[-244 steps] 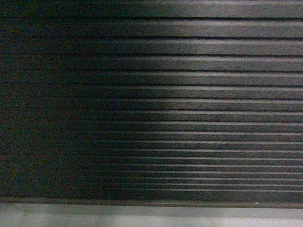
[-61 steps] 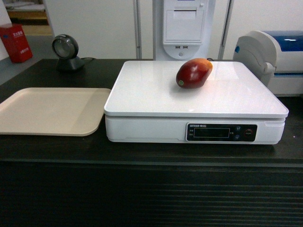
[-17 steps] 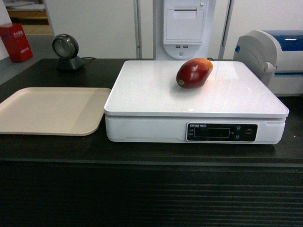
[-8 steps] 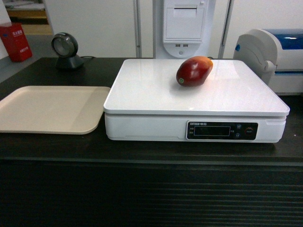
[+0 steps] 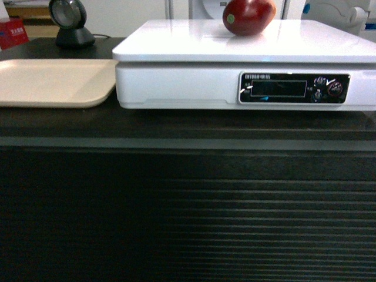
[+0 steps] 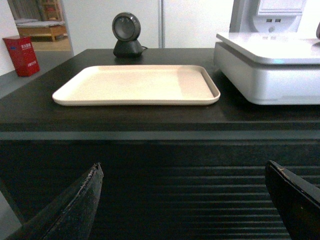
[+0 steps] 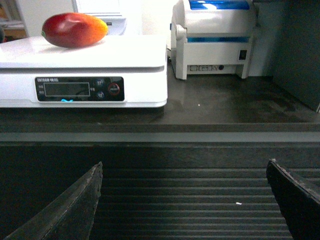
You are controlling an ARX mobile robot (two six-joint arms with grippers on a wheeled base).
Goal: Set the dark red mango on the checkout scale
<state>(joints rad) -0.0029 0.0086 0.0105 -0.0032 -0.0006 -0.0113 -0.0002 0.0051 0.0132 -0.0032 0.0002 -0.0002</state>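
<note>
Dark red mango (image 5: 248, 16) (top cropped) rests on scale (image 5: 176, 35).

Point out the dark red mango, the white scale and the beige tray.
glossy dark red mango (image 7: 74, 30): right wrist view, middle of its skin.
flat white scale (image 5: 176, 88): head view, front wall.
shallow beige tray (image 6: 135, 85): left wrist view, bare floor.

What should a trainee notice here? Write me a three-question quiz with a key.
1. True or false: the dark red mango lies on the beige tray.
2. In the right wrist view, what stands to the right of the scale? A the beige tray; B the white-and-blue printer; C a basket.
3. Fill in: in the head view, the tray sits to the ___ of the scale.
Key: 1 false; 2 B; 3 left.
</note>
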